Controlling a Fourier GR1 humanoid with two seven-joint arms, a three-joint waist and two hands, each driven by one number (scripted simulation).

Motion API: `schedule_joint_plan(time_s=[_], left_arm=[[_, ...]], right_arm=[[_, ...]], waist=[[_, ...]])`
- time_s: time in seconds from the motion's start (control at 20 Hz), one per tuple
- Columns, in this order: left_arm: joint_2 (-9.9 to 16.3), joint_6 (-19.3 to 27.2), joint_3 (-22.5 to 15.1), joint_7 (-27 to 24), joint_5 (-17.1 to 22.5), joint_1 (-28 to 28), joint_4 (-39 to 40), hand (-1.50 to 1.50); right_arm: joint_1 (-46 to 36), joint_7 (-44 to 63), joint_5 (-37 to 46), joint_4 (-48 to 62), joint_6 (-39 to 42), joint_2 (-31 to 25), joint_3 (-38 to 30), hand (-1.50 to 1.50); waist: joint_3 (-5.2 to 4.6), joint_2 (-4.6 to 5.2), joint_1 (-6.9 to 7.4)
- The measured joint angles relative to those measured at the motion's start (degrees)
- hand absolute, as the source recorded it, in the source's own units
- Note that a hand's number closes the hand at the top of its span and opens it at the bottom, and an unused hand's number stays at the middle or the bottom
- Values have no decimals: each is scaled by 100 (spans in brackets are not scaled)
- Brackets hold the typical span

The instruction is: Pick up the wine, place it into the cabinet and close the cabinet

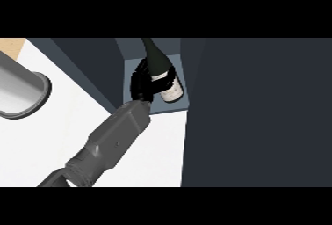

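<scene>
Dark cabinet (pixel 259 110) walls flanking wine (pixel 163 70), left hand (pixel 144 83) curled round it

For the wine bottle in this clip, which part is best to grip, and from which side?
Probably the wide body of the wine bottle, at the label, approached from its left, counter-facing side. That is how the robot hand curls round it now. The bottle stands in the open cabinet; the cabinet's dark panel blocks the right side, and the neck is thinner.
</scene>
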Motion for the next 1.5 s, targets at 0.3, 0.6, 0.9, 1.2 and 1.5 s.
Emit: schedule_joint_plan(time_s=[0.3,0.6,0.9,1.2,1.5], left_arm=[[0,107,-191,-260,409,108,-254,-150],[1,355,-275,-504,870,3,-348,-150],[0,500,-415,-558,1198,-105,-244,-150],[1,786,-789,-651,1182,-269,-57,-150],[0,899,-1186,-652,1037,-435,5,-150]], right_arm=[[-37,36,-116,12,30,-39,-62,-150],[-142,139,-98,12,-20,-50,-47,-150],[-134,43,-69,96,-6,-40,-76,-150],[-131,23,-37,55,-15,-3,5,-150],[-30,-79,-73,117,60,-34,-48,-150]], waist=[[-1,6,-34],[-2,11,-51],[2,13,-22],[4,16,-44],[7,4,25]])
